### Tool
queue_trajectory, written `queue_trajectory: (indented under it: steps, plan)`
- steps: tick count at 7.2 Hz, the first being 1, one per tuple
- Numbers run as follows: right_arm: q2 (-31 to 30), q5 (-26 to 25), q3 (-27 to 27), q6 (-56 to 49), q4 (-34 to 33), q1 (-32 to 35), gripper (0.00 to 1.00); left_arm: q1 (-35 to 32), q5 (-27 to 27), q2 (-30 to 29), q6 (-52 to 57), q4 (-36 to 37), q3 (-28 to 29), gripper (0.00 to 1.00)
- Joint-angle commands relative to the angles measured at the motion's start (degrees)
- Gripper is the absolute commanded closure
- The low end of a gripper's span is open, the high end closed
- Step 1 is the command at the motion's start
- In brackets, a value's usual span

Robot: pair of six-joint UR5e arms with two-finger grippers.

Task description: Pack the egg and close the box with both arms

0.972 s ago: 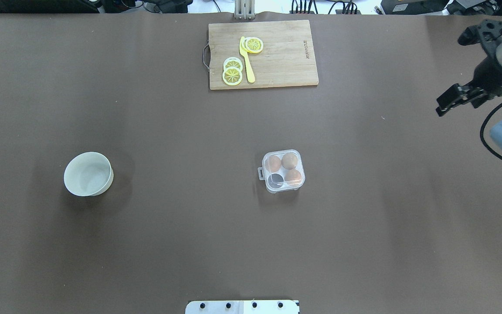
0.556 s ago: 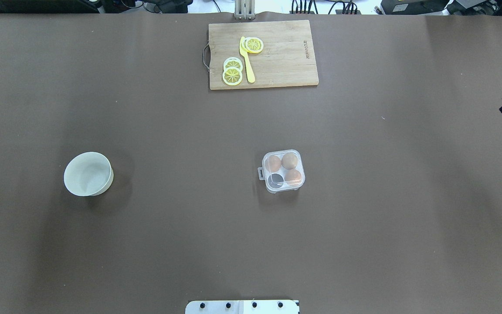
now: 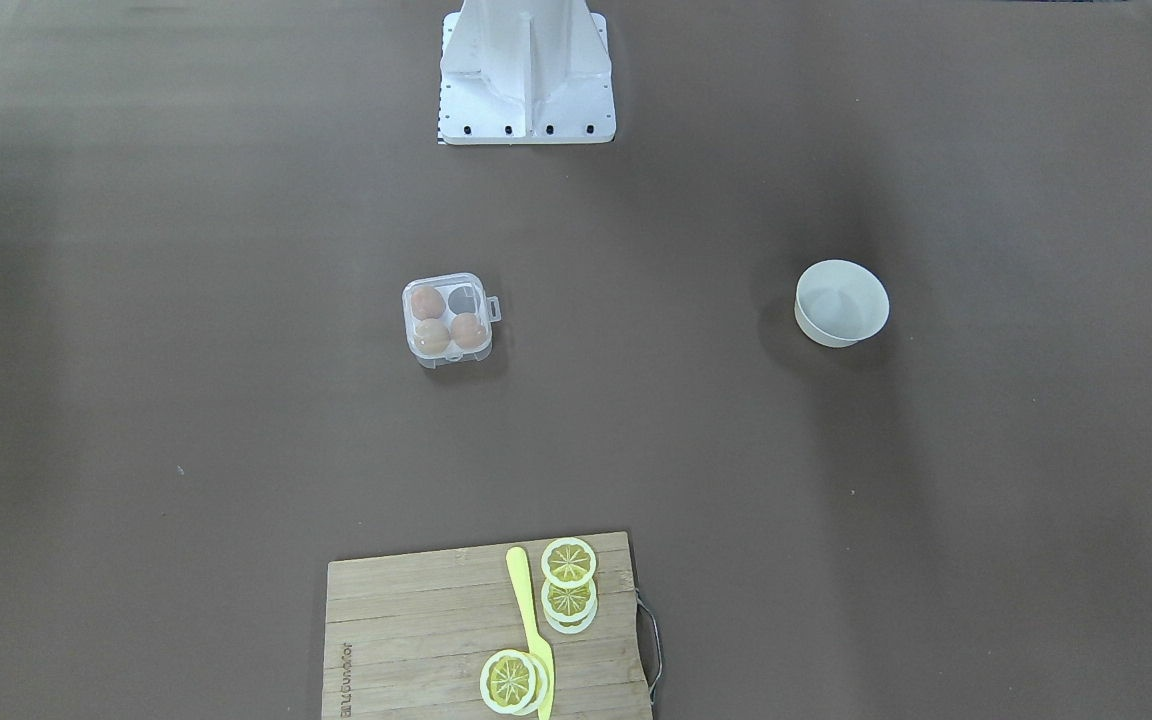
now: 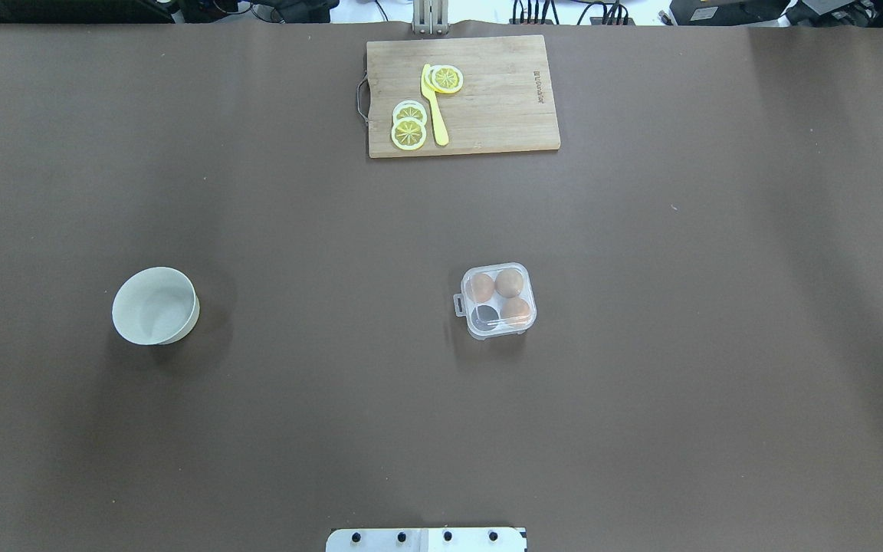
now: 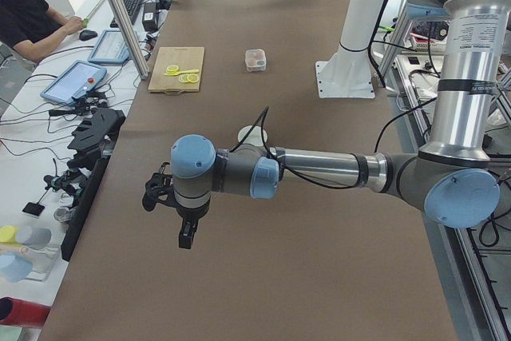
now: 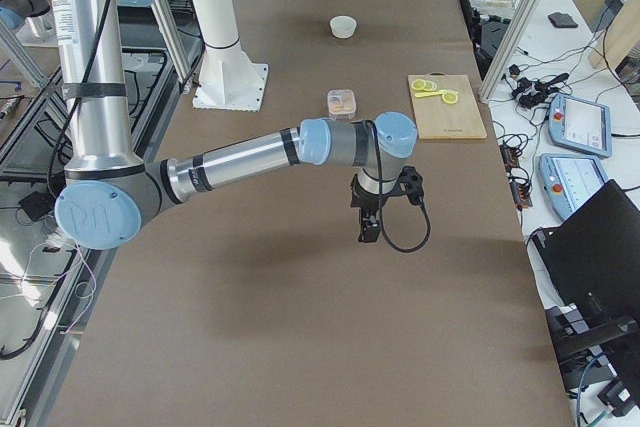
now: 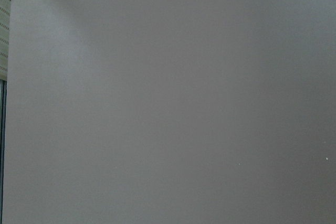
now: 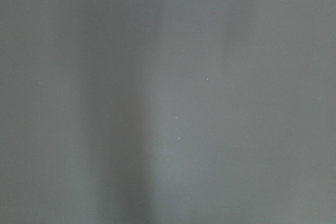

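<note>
While both arms reach out over opposite tabletop [image 4: 641, 383] ends, left gripper [image 5: 184, 239] and right gripper [image 6: 367, 232] point down at brown surface. Jaws: cannot tell if released or clenched from side views. Mid-tabletop: clear box [image 4: 497, 300], lid seemingly shut, three brown eggs [image 4: 509, 283] in cells, near-left cell empty. White bowl [image 4: 155, 305] well apart, toward left. Far edge: wooden board [image 4: 503, 100] carrying lemon slices [image 4: 409, 132] and yellow knife [image 4: 432, 107].

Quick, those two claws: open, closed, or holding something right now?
Left gripper: cannot be told; it shows only in a side view.
Right gripper: cannot be told, for the same reason.
</note>
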Motion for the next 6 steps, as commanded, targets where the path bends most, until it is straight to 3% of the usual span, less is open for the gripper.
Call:
queue_trajectory:
  steps: [1,6]
  plan:
    - [-3.98,1.46,-0.87,-1.88,-0.21,2.51,0.00,1.86,-0.11,-0.77,0.03,-0.23,-1.80,0.02]
    - [-3.99,1.10,-1.04,-1.08,-0.21,2.69,0.00,3.53,-0.20,0.19,-0.15,-1.55,-1.90,0.02]
